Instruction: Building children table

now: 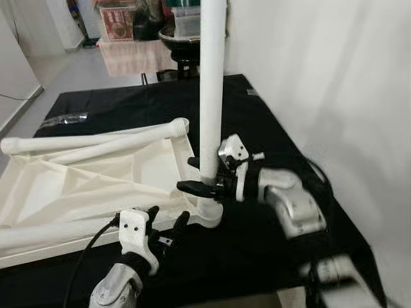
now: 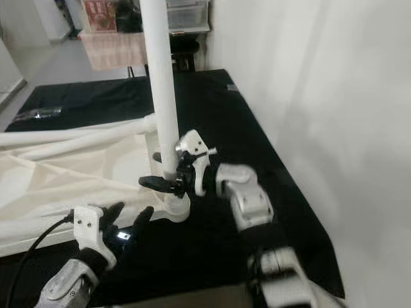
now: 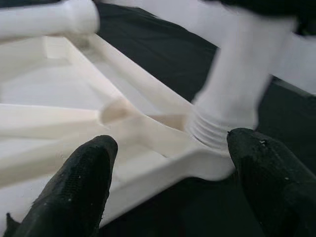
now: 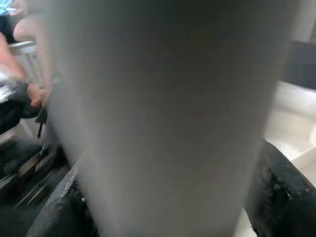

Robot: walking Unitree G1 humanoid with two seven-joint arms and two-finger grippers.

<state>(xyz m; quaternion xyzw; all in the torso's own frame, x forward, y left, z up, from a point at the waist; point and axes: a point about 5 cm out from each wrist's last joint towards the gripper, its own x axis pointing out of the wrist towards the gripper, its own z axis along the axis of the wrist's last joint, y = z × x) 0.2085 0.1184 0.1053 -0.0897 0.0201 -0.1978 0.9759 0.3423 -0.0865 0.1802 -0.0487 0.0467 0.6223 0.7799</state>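
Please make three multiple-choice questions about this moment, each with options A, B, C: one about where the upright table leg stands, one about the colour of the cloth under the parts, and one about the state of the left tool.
1. Where does the upright leg stand?
A. In a corner socket of the overturned tabletop
B. Flat on the floor
C. Leaning on the wall

2. What colour is the cloth under the parts?
A. White
B. Black
C. Red

3. How is the left tool?
A. Shut on the leg
B. Shut on a cable
C. Open, holding nothing

Answers:
1 A: the leg's threaded end meets the tabletop corner, with the right tool gripping it just above.
2 B: the surface is black around the white parts.
3 C: its fingers are spread, near the corner.
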